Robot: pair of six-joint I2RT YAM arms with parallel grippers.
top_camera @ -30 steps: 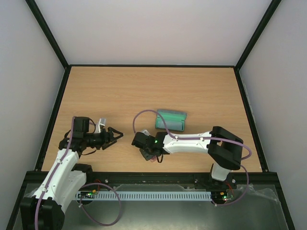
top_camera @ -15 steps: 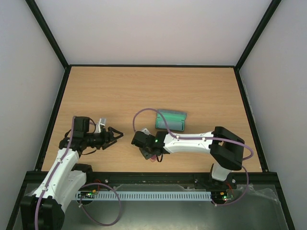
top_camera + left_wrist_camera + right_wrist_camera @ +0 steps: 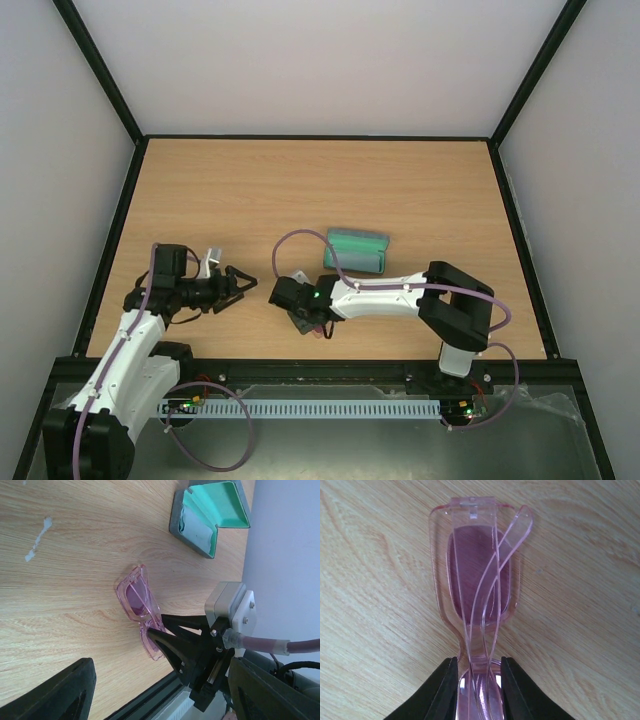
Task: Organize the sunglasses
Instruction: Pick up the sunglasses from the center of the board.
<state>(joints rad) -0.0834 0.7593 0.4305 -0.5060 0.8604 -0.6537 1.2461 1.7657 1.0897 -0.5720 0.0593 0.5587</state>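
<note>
Near the front edge of the bench (image 3: 250,180), the sunglasses (image 3: 475,580) rest on the wood with their slim arms folded and crossed over a pinkish-purple lens. The right tool (image 3: 476,680) is clamped across the middle of the frame, with one black finger (image 3: 440,690) pressed against each side at the bridge. The left tool (image 3: 243,285) hovers to the left of them with its jaws spread wide, gripping nothing and pointing toward the sunglasses. Farther back on the bench, apart from the glasses, the blue-grey case (image 3: 210,517) lies open, showing a mint-green lining. A pale cloth (image 3: 196,527) lies in one half of it.
</note>
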